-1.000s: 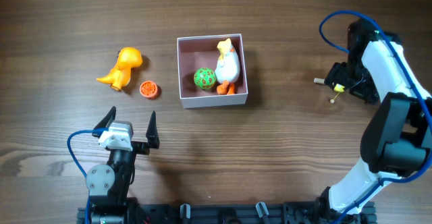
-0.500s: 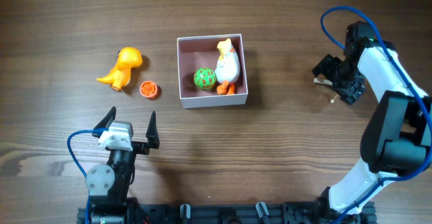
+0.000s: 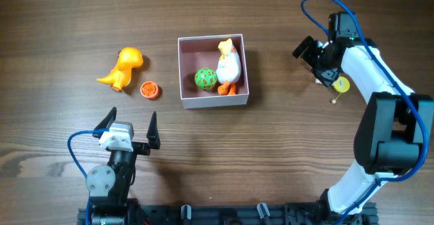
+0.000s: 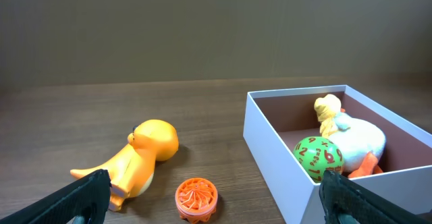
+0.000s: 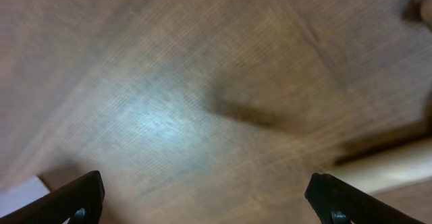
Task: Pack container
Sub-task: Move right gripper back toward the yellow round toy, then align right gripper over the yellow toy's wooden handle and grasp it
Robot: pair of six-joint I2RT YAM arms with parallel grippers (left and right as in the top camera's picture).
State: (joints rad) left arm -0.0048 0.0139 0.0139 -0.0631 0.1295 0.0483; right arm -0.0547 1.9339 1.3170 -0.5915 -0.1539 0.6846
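Sitting mid-table, the box (image 3: 213, 101) holds a ball (image 3: 205, 78) and duck (image 3: 228, 64); a dinosaur (image 3: 122, 68) and disc (image 3: 150, 89) lie left of it, likely next. The left claw (image 3: 132, 115) gapes toward them; the right claw (image 3: 306, 54) hangs released, right of the box.

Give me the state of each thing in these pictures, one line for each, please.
container, open, no lid, partly filled.
green ball, inside the container.
white duck toy, lying inside the container, beside the green ball.
orange dinosaur toy, lying on the table, not packed.
orange disc, flat on the table, not packed.
left gripper, open, empty.
right gripper, open, empty.
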